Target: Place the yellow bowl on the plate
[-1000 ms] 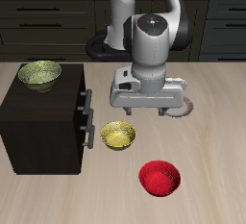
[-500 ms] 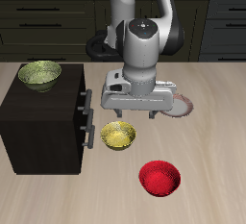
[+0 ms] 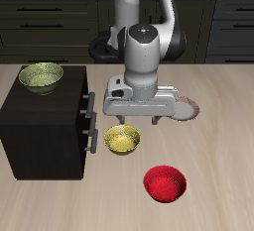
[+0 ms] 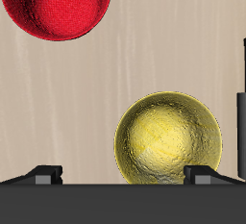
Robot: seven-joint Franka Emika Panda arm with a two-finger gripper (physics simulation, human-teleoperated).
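Observation:
The yellow bowl (image 3: 123, 141) sits upright on the table beside the dark cabinet; in the wrist view the yellow bowl (image 4: 171, 139) shows its speckled golden inside. My gripper (image 3: 136, 122) hangs open just above and behind it, nothing between its fingers. Both fingertips (image 4: 46, 173) show in the wrist view, spread wide, with my gripper (image 4: 123, 176) off-centre from the bowl. The plate (image 3: 189, 109), pale with a pinkish-red rim, lies farther back and is partly hidden behind the gripper's body.
A red bowl (image 3: 165, 183) (image 4: 56, 2) rests near the table's front edge. An olive-green bowl (image 3: 41, 76) stands on top of the dark cabinet (image 3: 45, 131), whose drawer handles (image 3: 91, 121) face the yellow bowl.
The gripper has shifted sideways from over the plate toward the cabinet and now hangs near the yellow bowl, uncovering more of the plate. The bowls have not moved.

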